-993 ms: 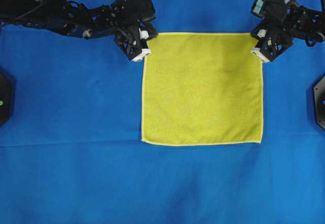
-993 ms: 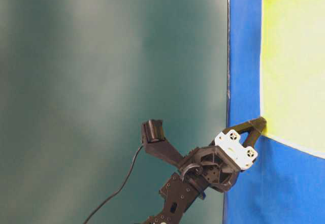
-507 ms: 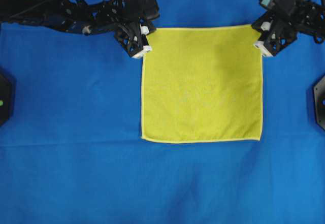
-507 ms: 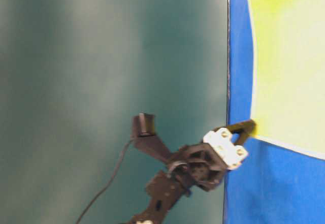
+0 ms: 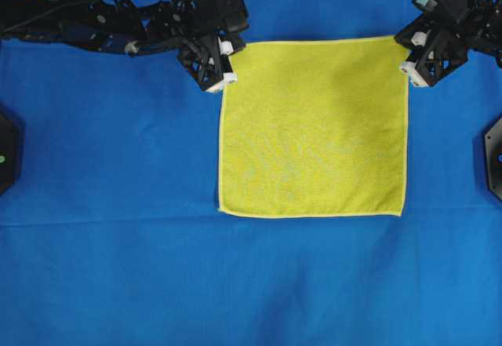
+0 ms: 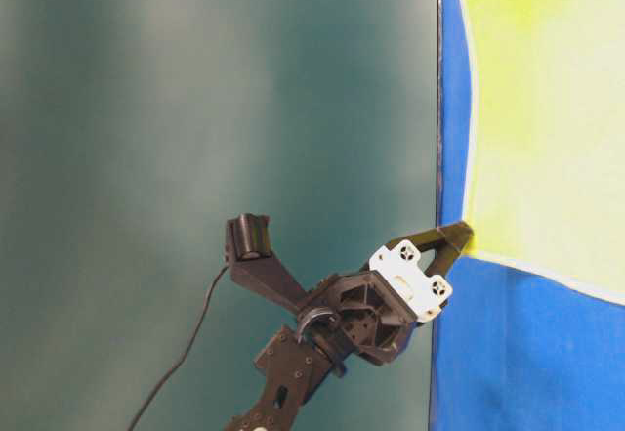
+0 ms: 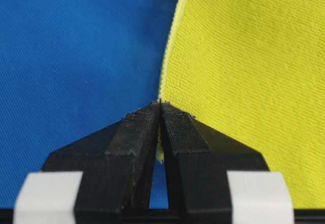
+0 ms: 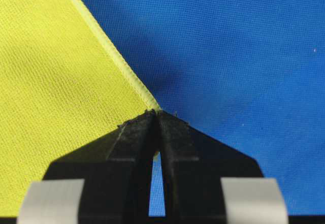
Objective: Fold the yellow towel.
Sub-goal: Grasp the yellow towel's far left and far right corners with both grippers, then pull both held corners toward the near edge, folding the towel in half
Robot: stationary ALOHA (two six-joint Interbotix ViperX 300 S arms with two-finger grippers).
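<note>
The yellow towel [image 5: 312, 126] is lying spread on the blue cloth [image 5: 118, 267], sitting toward two o'clock from the middle of the overhead view. The left gripper [image 5: 228, 70] is pinching its ten o'clock corner, jaws clamped together on the hem. The right gripper [image 5: 405, 58] is clamping the two o'clock corner likewise.

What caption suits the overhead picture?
Two pincers, left and right, pinch the yellow towel by its far corners.

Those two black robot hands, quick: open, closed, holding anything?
Left hand: closed, pinching one corner of the square yellow terry towel.
Right hand: closed, pinching the towel's other far corner.
</note>
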